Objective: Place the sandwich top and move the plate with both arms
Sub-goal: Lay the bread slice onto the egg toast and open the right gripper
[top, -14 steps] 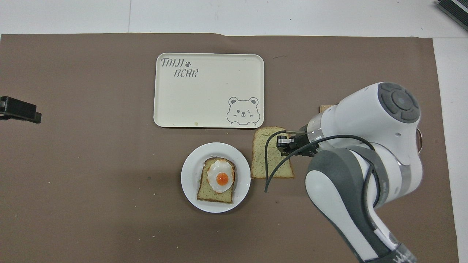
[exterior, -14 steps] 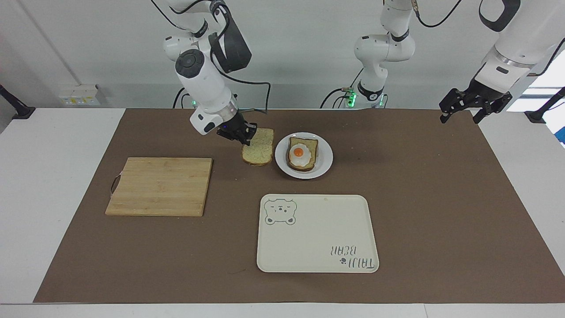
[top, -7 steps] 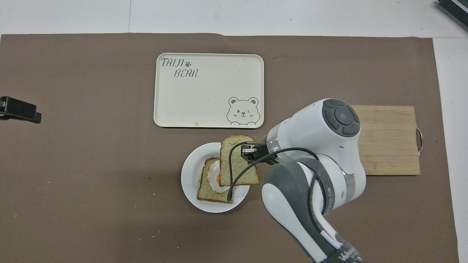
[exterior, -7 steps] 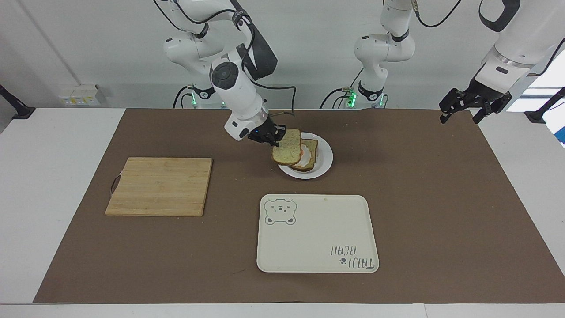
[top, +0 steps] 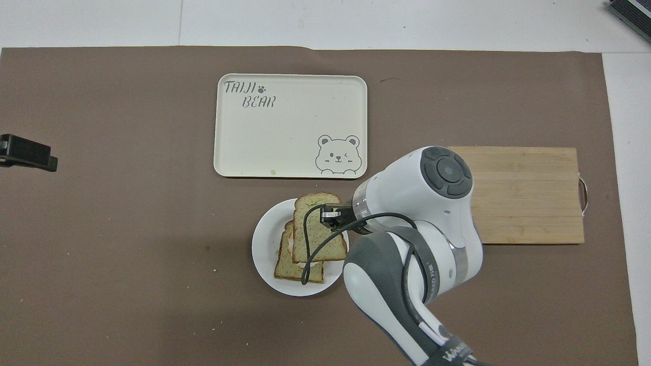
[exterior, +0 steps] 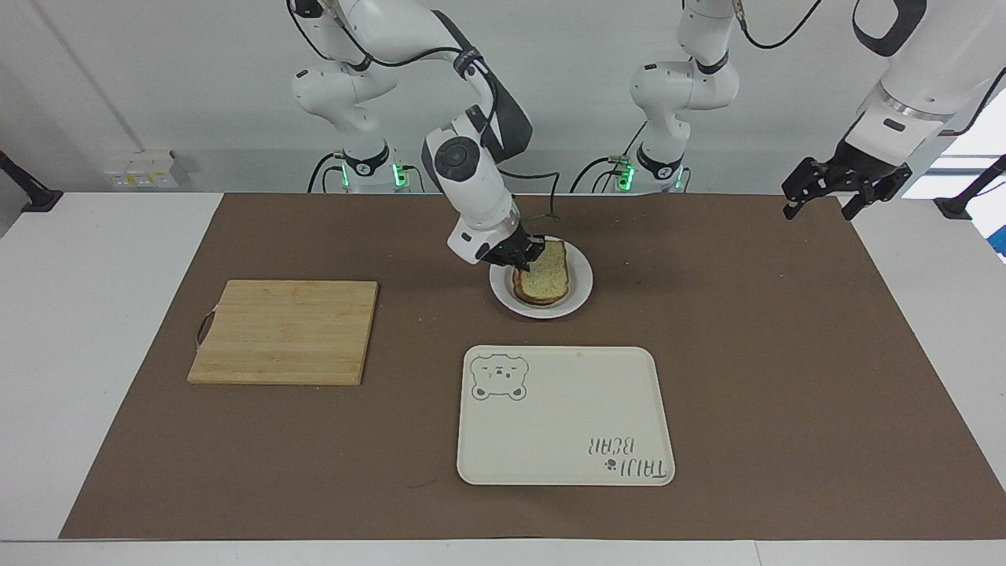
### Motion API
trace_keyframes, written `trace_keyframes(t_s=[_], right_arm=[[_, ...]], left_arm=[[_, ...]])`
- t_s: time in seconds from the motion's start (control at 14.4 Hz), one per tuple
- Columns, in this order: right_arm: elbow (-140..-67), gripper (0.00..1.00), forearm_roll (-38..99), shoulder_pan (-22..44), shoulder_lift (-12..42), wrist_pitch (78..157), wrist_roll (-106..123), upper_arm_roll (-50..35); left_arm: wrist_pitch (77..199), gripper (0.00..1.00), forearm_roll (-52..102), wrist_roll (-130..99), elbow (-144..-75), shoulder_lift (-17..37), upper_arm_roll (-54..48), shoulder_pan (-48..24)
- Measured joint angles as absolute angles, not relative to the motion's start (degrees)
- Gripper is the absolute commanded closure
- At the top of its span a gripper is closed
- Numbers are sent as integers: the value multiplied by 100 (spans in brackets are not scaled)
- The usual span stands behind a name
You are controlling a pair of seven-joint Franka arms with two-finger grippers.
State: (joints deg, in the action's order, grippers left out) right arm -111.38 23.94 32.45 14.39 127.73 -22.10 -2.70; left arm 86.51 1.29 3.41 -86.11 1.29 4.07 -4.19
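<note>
The sandwich top (exterior: pixel 544 273) (top: pixel 318 231), a pale speckled slice with a brown crust, is pinched at one edge by my right gripper (exterior: pixel 528 253) (top: pixel 328 216), which is shut on it. The slice lies low over the white plate (exterior: pixel 580 292) (top: pixel 263 249) and covers the egg on the lower bread slice (top: pixel 297 269), sitting a little askew of it. Whether the two slices touch cannot be told. My left gripper (exterior: pixel 820 208) (top: pixel 30 154) waits open in the air over the left arm's end of the table, holding nothing.
A cream tray with a bear drawing (exterior: pixel 566 417) (top: pixel 290 127) lies farther from the robots than the plate. A wooden cutting board (exterior: pixel 287 330) (top: pixel 524 195) lies toward the right arm's end. The white bases of my two arms (exterior: pixel 684 86) stand at the robots' edge.
My right gripper carried the sandwich top from beside the plate to over it and lowered it onto the egg slice, hiding the egg. The left arm has not moved.
</note>
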Motion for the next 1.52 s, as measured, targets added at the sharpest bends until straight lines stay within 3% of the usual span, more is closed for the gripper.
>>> trace_keyframes(t_s=[0.55, 0.62, 0.69, 1.18, 1.52], right_arm=[[-11266, 100, 2444, 3391, 1667, 12948, -2449, -250], [-11267, 77, 2444, 3390, 1666, 12948, -2514, -249], [-11266, 1, 2445, 3383, 1665, 12948, -2546, -245], [-11008, 0, 2434, 3209, 1573, 12976, -2547, -164], [-10962, 0, 1605, 2844, 1198, 12712, -2534, -145]], left_arm=[[8651, 0, 129, 341, -8611, 129, 407, -419], [8651, 0, 129, 341, -8611, 129, 407, -419], [8651, 0, 129, 341, -8611, 129, 407, -419], [8651, 0, 129, 341, -8611, 129, 406, -419], [8651, 0, 129, 341, -8611, 129, 404, -419]])
